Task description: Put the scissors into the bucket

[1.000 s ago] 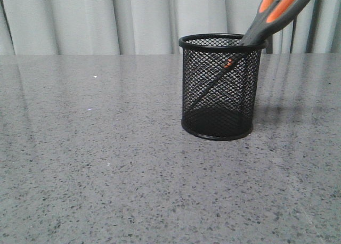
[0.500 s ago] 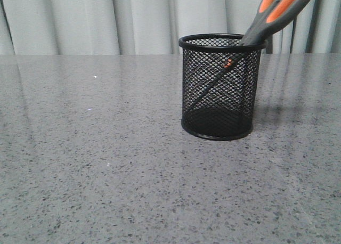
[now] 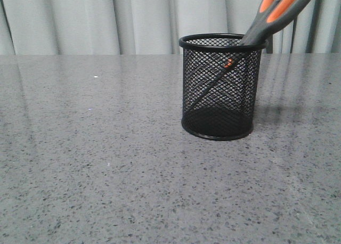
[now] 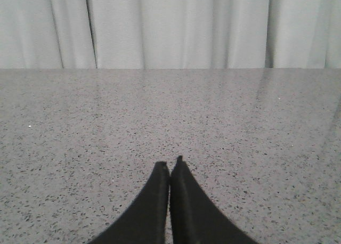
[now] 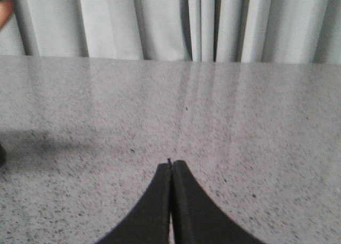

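The small black wire-mesh cylindrical bucket (image 3: 222, 87) stands upright on the grey speckled stone-look table (image 3: 96, 164), right of the centre of the front view. The scissors with dark grey handles and orange inlays (image 3: 254, 33) are inside the bucket, blades down. They lean diagonally: the blade tip sits near the base at about 7 o'clock, the orange pivot shows through the mesh near the rim, and the handles project over the rim toward 1 o'clock, running out of view.

Pale pleated curtains (image 3: 80, 20) hang behind the table.

Left gripper (image 4: 169, 169): both black fingers pressed together, nothing between them, positioned over bare table surface.

Right gripper (image 5: 171, 167): fingers likewise closed tip to tip, holding nothing. A dark shadow lies on the table at about 9 o'clock from it in the right wrist view.
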Robot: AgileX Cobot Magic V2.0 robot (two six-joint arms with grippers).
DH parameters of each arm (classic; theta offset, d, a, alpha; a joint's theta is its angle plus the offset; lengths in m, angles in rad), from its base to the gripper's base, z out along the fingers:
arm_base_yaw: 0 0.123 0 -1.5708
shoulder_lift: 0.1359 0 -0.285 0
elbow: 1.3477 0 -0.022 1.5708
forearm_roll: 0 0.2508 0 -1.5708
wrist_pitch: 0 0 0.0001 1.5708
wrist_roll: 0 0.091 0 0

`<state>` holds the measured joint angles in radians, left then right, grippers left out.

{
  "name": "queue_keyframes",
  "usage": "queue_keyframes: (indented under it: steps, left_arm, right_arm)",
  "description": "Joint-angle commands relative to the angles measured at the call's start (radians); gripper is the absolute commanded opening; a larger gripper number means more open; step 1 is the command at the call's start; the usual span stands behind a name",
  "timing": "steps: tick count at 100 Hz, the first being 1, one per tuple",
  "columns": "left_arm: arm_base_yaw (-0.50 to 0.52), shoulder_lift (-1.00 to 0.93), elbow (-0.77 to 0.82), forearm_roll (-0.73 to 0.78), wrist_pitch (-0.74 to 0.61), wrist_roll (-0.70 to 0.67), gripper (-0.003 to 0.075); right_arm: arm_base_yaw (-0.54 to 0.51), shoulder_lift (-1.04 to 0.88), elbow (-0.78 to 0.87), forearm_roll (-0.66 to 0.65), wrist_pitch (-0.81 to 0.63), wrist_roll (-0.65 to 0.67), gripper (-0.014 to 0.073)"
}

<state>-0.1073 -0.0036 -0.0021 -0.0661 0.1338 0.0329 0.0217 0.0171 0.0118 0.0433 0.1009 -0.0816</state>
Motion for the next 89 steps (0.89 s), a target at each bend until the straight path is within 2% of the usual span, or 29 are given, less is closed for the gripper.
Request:
queue_keyframes:
  steps: [1, 89]
  left_arm:
    - [0.004, -0.025, 0.028, -0.01, -0.073, -0.011, -0.0021]
    - [0.004, -0.025, 0.028, -0.01, -0.073, -0.011, -0.0021]
  right_arm:
    - [-0.017, -0.035, 0.016, -0.026, -0.027, 0.011, -0.0065]
    - [-0.023, -0.05, 0.016, -0.053, -0.006, 0.011, -0.0065]
